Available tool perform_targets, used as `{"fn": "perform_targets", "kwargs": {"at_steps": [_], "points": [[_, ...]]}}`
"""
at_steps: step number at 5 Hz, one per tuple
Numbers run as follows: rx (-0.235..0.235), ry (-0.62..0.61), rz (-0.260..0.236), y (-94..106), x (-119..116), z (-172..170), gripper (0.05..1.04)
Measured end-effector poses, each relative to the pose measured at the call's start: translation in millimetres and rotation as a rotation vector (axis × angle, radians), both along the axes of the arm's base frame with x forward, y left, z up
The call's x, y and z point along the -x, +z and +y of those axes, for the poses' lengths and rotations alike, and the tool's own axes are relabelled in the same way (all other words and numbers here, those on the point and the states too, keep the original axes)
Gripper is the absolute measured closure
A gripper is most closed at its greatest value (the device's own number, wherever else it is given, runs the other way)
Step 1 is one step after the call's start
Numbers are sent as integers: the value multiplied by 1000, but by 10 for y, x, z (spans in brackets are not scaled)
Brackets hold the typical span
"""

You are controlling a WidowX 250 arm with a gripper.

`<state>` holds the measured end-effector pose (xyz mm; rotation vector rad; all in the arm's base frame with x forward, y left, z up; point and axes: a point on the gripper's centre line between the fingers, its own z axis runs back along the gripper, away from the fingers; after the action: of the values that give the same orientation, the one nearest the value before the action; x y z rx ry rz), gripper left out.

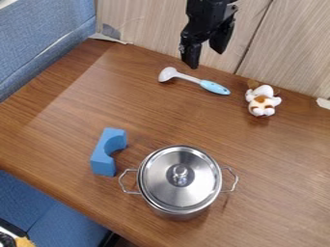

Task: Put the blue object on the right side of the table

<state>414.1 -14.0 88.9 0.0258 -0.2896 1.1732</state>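
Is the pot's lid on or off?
On: the lid sits across the top of the pot, its rim meeting the pot's all round.

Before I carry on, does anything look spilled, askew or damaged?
Nothing stands out. The round metal lid sits squarely on the shiny two-handled pot, the blue arch-shaped block beside it looks whole, and I see no spill on the brown wood-grain table.

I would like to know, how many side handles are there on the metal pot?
2. One handle is at the left of the pot in the picture, toward the blue block; the other handle is at its right. Probably none is hidden.
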Motion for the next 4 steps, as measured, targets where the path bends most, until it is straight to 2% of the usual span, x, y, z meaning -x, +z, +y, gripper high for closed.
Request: {"fn": "perform_targets", "kwargs": {"at_steps": [1,2,3,4], "points": [[2,-13,47,-167,39,-11,83],[46,-200,148,-410,233,-23,83],[47,-199,160,-437,343,43,83],[35,-243,146,-364,450,57,83]]}}
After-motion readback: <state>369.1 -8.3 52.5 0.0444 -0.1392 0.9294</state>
